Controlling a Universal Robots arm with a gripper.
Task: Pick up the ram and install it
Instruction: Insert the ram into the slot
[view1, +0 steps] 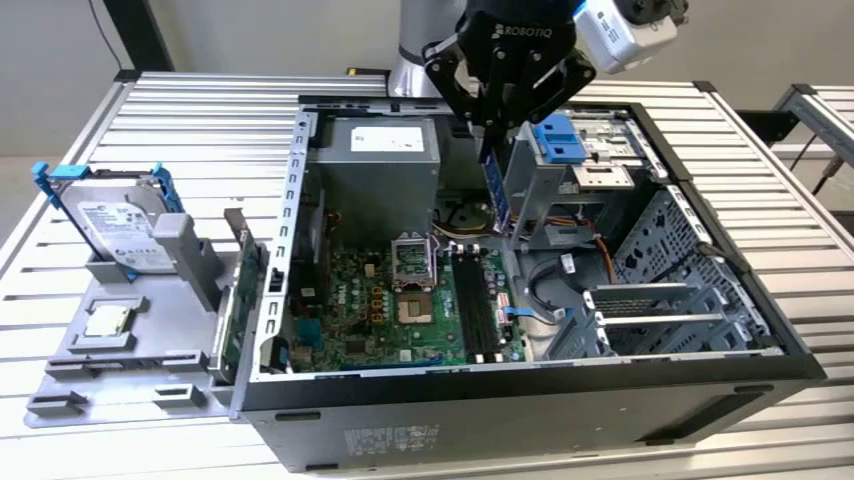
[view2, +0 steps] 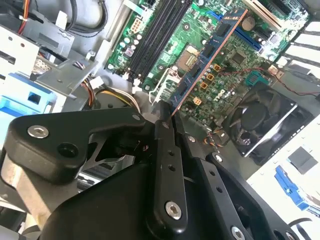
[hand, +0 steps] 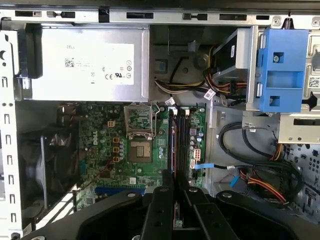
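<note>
- In the exterior view, we see an open computer case (view1: 534, 420) lying on its side on a slatted metal table (view1: 200, 100).
- The black gripper (view1: 497, 130) hangs over the case. Its 2 fingers pinch the top end of the ram (view1: 498, 190), a thin blue stick that hangs upright.
- The stick's lower end is over the far end of the black memory slots (view1: 474, 300) on the green board (view1: 387, 310). We cannot tell whether it touches them.
- Outside the case, at the exterior view's left, a hard drive (view1: 120, 230) stands in a grey rack.
- In the second wrist view, the fingers (view2: 167, 165) are pressed onto the ram (view2: 210, 60). It reaches away from them above the green board, with a black fan (view2: 262, 125) to one side and the memory slots (view2: 162, 35) to the other.
- In the first wrist view, the gripper's fingers sit close together, in line with the memory slots (hand: 180, 145).
- This view also shows a silver power supply (hand: 85, 62), a processor socket (hand: 140, 150) and a blue latch (hand: 282, 70).
</note>
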